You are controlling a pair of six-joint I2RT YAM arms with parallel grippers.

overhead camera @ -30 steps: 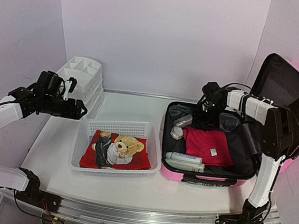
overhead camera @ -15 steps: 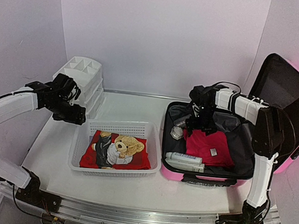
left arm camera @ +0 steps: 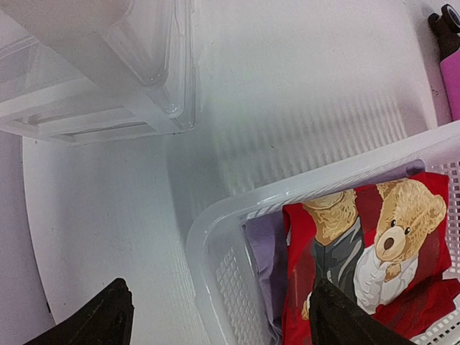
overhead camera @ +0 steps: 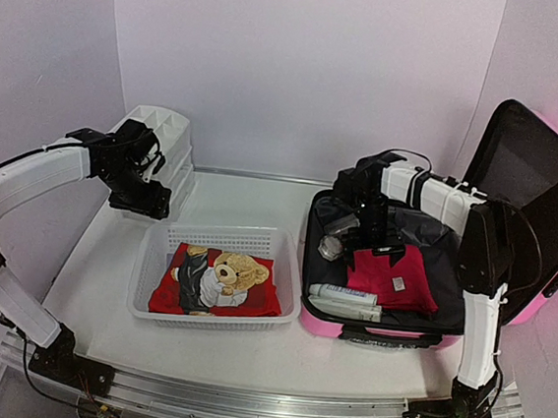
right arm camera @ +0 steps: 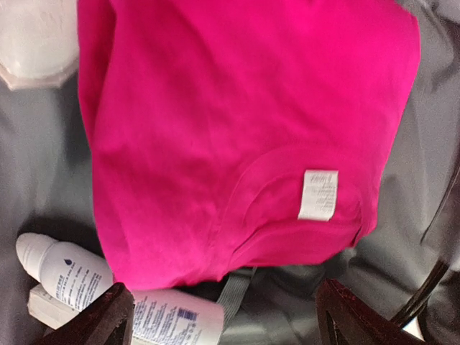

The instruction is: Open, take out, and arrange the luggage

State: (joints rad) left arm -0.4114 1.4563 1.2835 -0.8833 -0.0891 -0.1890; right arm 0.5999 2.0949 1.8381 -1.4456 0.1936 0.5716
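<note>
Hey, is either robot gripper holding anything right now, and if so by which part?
Nothing is held. The left gripper hangs open above a corner of the white basket; the right gripper hangs open above the red shirt inside the luggage.

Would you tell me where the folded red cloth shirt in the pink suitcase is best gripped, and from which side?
Probably from straight above, pinching the folded red cloth shirt near its middle, by the white neck label. It lies flat on the dark lining, so no edge stands up, and the white plastic bottles crowd its near edge.
</note>
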